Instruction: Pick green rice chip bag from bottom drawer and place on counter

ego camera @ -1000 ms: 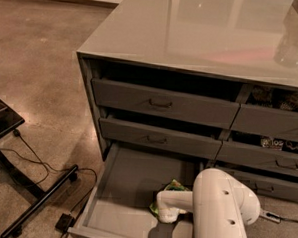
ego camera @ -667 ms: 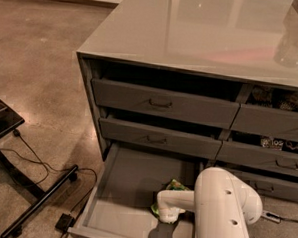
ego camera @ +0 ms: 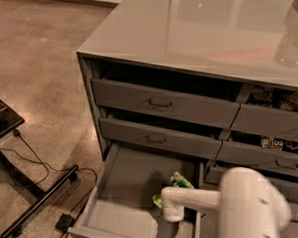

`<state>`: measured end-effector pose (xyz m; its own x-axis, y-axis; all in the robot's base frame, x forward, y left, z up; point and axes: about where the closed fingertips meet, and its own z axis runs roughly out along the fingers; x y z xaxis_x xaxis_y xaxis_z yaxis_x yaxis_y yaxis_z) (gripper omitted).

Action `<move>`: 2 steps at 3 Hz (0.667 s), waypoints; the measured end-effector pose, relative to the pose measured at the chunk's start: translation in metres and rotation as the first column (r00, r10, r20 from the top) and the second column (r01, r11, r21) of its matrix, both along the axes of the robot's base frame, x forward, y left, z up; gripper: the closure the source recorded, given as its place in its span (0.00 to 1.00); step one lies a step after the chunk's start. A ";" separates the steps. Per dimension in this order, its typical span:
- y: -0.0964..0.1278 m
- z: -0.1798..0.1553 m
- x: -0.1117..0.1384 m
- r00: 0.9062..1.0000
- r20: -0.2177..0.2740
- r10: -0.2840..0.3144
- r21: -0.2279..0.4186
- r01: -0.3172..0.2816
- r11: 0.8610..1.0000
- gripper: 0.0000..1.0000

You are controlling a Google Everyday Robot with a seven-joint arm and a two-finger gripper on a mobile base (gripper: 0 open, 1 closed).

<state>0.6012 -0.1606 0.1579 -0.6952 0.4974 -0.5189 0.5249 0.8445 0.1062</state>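
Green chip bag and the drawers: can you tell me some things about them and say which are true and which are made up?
1. The small crinkly green rice chip bag lies on the glossy grey-beige counter. False: it is down in the wide grey metal bottom drawer, not on the counter.
2. The bottom drawer is pulled open. True.
3. The robot's white gripper is up above the counter. False: it reaches into the bottom drawer, right by the bag.
4. The two grey drawers with bar handles above it are pushed in. True.
5. A thin black cable lies on the brown floor left of the cabinet. True.
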 end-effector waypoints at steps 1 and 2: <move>0.006 0.069 -0.017 0.989 0.125 0.083 0.117 -0.098 0.988 1.00; 0.023 0.103 -0.069 0.946 0.200 0.254 0.196 -0.292 0.936 1.00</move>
<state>0.5324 -0.1380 0.2611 -0.7319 0.4157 -0.5399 0.2355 0.8978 0.3721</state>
